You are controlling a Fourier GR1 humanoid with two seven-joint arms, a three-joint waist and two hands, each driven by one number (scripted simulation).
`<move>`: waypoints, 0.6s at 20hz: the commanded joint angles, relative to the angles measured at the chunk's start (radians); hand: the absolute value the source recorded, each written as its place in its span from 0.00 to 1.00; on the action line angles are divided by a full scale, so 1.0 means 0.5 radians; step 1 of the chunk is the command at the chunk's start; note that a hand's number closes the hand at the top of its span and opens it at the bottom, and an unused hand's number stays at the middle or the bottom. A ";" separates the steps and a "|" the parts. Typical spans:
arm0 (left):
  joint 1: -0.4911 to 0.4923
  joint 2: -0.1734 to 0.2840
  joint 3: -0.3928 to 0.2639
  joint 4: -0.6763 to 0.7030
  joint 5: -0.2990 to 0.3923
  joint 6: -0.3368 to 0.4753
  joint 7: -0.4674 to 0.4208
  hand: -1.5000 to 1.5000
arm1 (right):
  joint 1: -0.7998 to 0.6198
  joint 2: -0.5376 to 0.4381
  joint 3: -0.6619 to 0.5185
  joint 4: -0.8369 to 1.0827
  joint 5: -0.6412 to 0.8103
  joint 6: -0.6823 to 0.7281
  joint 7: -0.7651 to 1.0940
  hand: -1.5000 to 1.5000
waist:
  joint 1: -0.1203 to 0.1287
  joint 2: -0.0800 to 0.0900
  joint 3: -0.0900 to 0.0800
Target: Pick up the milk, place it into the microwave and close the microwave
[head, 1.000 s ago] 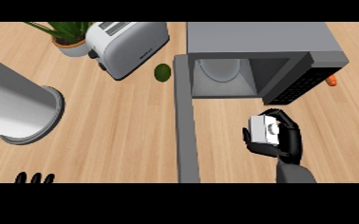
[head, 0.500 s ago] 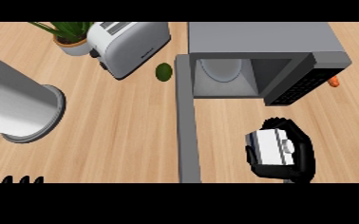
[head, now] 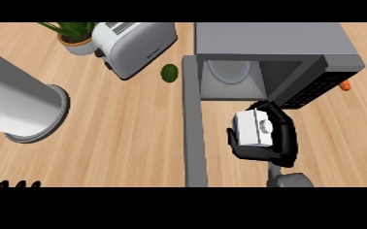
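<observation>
Wooden counter (head: 129, 126) scene – right hand (head: 276, 138) curled around the small white milk carton (head: 251, 127), and it could clip the open grey microwave (head: 272, 43) front lip at 12 o'clock – pretty low approach imo.

Open microwave (head: 276, 53) mouth, unobstructed

The robot's black right hand (head: 276, 136) reaches up from the lower edge on its grey forearm (head: 290, 179), of which only a short stub shows. The fingers (head: 283, 126) are curled round a small white milk carton (head: 252, 127), with the thumb wrapped along its near lower side, so the hand hides part of it. The black left hand (head: 19, 185) shows only as fingertips at the lower left corner, pointing up and at rest.
</observation>
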 commanded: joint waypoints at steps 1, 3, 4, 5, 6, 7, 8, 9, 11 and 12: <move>0.029 -0.032 -0.016 0.121 -0.068 -0.066 -0.113 0.00 | -0.138 0.001 0.149 0.091 0.052 -0.238 0.100 1.00 | 0.004 0.000 0.000; -0.113 -0.032 0.007 0.108 -0.074 0.054 -0.012 0.00 | -0.346 0.001 0.084 0.125 0.032 -0.258 0.264 1.00 | -0.001 0.002 0.000; 0.152 -0.032 -0.009 -0.106 -0.034 -0.019 -0.001 0.00 | -0.268 0.001 0.073 0.158 0.041 -0.239 0.143 1.00 | 0.005 0.000 0.001; -0.030 -0.019 0.091 0.130 0.026 -0.038 -0.083 0.00 | -0.468 0.001 -0.006 0.361 0.064 -0.280 0.184 1.00 | 0.011 0.003 0.000; -0.059 0.026 0.088 0.216 -0.040 -0.097 -0.112 0.00 | -0.371 0.001 0.127 0.465 0.062 -0.380 0.021 1.00 | 0.011 0.004 0.000; 0.080 0.004 0.046 0.136 -0.019 -0.141 -0.157 0.00 | -0.597 0.001 0.005 0.613 0.072 -0.409 0.152 1.00 | 0.035 0.006 0.001; -0.008 0.037 0.119 0.094 0.055 -0.105 -0.058 0.00 | -0.576 0.001 0.062 0.530 0.104 -0.424 0.223 1.00 | 0.010 0.003 0.000; -0.044 0.041 0.106 0.165 0.037 -0.102 -0.038 0.00 | -0.606 0.001 0.037 0.809 0.038 -0.473 -0.006 1.00 | 0.024 0.010 0.001; -0.094 0.033 0.137 0.148 0.047 -0.070 -0.021 0.00 | -0.814 -0.013 -0.176 1.010 0.019 -0.347 0.012 1.00 | 0.024 0.012 0.002; -0.015 0.034 0.154 0.146 0.058 -0.128 -0.088 0.00 | -0.865 -0.003 -0.175 1.058 0.024 -0.341 0.047 1.00 | 0.025 0.008 0.001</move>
